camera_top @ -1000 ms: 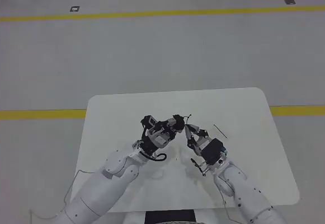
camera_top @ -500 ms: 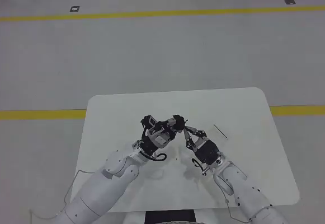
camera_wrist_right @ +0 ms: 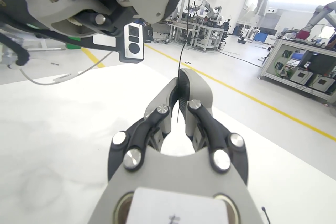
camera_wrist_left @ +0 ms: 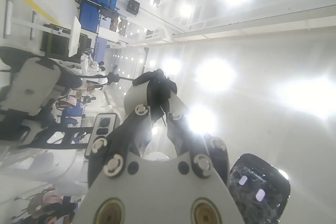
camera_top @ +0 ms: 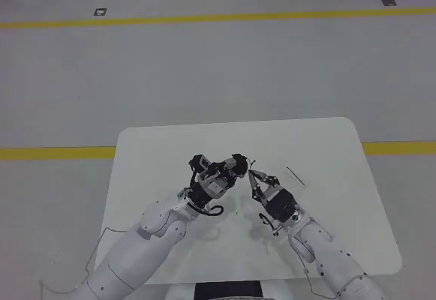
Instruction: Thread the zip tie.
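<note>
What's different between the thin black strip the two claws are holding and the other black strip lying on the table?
The held zip tie is up off the table, pinched between the left gripper and the right gripper; the loose strip lies flat on the table, touched by nothing. The held zip tie bends slightly; the loose strip is straight. Both are thin and black.

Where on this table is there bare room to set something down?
Bare: the white rounded table's far strip and left side. Crowded: mid-table, where left fingers and right fingers pinch a thin black zip tie; a spare black strip lies right of them.
</note>
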Controlling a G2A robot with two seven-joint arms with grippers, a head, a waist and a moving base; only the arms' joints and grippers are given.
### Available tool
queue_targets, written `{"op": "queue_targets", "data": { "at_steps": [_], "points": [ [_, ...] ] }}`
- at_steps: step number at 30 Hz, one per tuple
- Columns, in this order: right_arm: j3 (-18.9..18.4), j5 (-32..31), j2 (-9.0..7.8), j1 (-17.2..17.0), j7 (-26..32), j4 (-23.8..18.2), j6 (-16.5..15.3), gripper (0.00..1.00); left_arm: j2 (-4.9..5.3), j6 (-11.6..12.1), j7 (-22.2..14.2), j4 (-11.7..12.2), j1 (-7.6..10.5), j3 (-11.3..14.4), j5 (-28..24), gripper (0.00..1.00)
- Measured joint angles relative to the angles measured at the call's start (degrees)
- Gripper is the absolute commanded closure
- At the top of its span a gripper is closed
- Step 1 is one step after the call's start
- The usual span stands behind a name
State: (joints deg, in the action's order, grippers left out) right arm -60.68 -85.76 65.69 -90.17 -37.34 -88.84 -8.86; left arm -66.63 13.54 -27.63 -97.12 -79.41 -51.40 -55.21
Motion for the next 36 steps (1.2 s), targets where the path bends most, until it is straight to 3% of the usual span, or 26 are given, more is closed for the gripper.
{"op": "queue_targets", "data": {
  "at_steps": [5,13,30,31,32,33,34,36],
  "points": [
    [-0.7,5.9,0.22,-0.4,-0.8,-0.5,-3.0,1.0,0.0,0.0,0.0,0.0,0.0,0.0,0.0,1.0],
    [-1.6,10.0,0.39,-0.9,-1.3,-1.1,-5.9,1.0,0.0,0.0,0.0,0.0,0.0,0.0,0.0,1.0],
    [-2.7,8.3,0.62,-1.4,-2.1,-1.7,-5.6,1.0,0.0,0.0,0.0,0.0,0.0,0.0,0.0,1.0],
    [-2.8,7.7,0.62,-1.4,-2.2,-1.7,-5.2,1.0,0.0,0.0,0.0,0.0,0.0,0.0,0.0,0.97],
    [-2.8,7.2,0.62,-1.4,-2.3,-1.7,-5.0,1.0,0.0,0.0,0.0,0.0,0.0,0.0,0.0,0.72],
    [-2.9,6.7,0.62,-1.4,-2.4,-1.8,-4.8,1.0,0.0,0.0,0.0,0.0,0.0,0.0,0.0,0.58],
    [-2.9,6.2,0.63,-1.5,-2.5,-1.8,-4.5,1.0,0.0,0.0,0.0,0.0,0.0,0.0,0.0,0.53],
    [-3.0,5.6,0.64,-1.5,-2.6,-1.8,-4.2,1.0,0.0,0.0,0.0,0.0,0.0,0.0,0.0,0.31]
  ]
}}
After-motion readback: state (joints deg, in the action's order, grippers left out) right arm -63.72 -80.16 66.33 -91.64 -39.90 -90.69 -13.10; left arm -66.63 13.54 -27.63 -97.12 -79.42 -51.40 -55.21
